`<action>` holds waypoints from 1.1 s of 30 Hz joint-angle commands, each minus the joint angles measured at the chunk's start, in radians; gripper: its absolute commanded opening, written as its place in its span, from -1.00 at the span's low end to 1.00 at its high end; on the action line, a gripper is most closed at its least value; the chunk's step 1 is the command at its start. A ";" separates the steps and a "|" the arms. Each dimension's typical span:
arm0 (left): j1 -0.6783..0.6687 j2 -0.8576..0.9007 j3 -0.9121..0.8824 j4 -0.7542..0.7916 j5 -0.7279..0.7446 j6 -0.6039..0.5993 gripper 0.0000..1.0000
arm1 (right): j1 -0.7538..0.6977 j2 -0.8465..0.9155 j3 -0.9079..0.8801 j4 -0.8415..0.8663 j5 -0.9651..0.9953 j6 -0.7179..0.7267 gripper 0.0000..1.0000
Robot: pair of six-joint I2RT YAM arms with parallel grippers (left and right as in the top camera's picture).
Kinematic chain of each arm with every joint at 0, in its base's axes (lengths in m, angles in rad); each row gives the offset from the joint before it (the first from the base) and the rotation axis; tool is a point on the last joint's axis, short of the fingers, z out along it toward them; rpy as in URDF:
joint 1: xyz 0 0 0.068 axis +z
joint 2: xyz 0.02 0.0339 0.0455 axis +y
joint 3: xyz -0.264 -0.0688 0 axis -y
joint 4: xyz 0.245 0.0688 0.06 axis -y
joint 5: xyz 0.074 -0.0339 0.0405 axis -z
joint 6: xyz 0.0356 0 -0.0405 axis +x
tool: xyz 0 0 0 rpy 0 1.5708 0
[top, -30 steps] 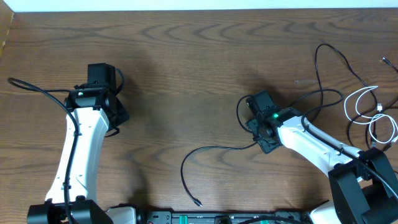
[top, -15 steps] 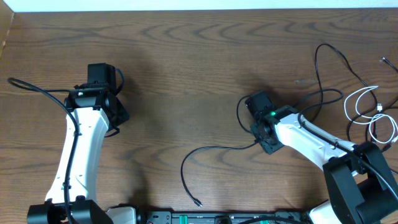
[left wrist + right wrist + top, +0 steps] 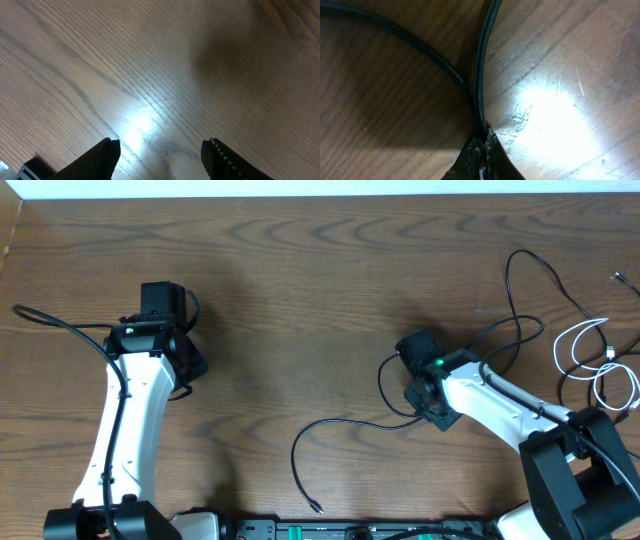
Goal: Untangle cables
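Right claw (image 3: 481, 150) is pinched shut on the black cable (image 3: 481, 65), centre-right in the overhead view. Its loose end lies bottom centre. The other cables (image 3: 585, 345) are bunched at the right edge. Drag low and slow, rightward, watching for snags. Left claw (image 3: 160, 150) is half open and empty over the table (image 3: 150, 60).

1. Overhead: the fingertips of the right gripper (image 3: 430, 402) are hidden under its own wrist housing. Its contact with the black cable (image 3: 350, 419) cannot be seen from above.
2. Right wrist: only the finger (image 3: 470, 160) tips show. They are dark and out of focus, and the bottom edge cuts off the rest.
3. Right wrist: two cable runs leave the frame, one at the top edge and one at the left. Which run goes where cannot be told.
4. Left wrist: the left gripper (image 3: 160, 150) shows its tips only; the bottom edge cuts off the rest. The pale blurred patch (image 3: 179, 161) between them cannot be identified.
5. Overhead: the white cable (image 3: 556, 350) runs off the right edge.
6. Overhead: the plug (image 3: 317, 506) is too small to tell its type.
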 commanded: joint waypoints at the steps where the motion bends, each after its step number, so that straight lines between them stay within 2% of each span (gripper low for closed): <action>1: 0.002 -0.004 -0.013 -0.004 -0.002 -0.009 0.16 | -0.048 0.008 -0.010 -0.005 0.025 -0.116 -0.98; 5: 0.002 -0.004 -0.013 -0.003 -0.002 -0.010 0.15 | -0.112 -0.061 0.031 -0.004 0.024 -0.262 -0.98; 12: 0.002 -0.004 -0.013 -0.003 -0.002 -0.009 0.15 | -0.295 -0.215 0.211 -0.032 -0.050 -0.640 -0.98; 17: 0.002 -0.004 -0.013 -0.003 -0.002 -0.010 0.15 | -0.477 -0.261 0.366 -0.116 -0.062 -0.710 -0.98; 25: 0.002 -0.004 -0.013 -0.003 -0.002 -0.009 0.16 | -0.771 -0.265 0.458 -0.051 -0.056 -0.735 -0.98; 33: 0.002 -0.004 -0.013 -0.003 -0.002 -0.009 0.15 | -1.064 -0.256 0.458 -0.022 -0.028 -0.605 -0.98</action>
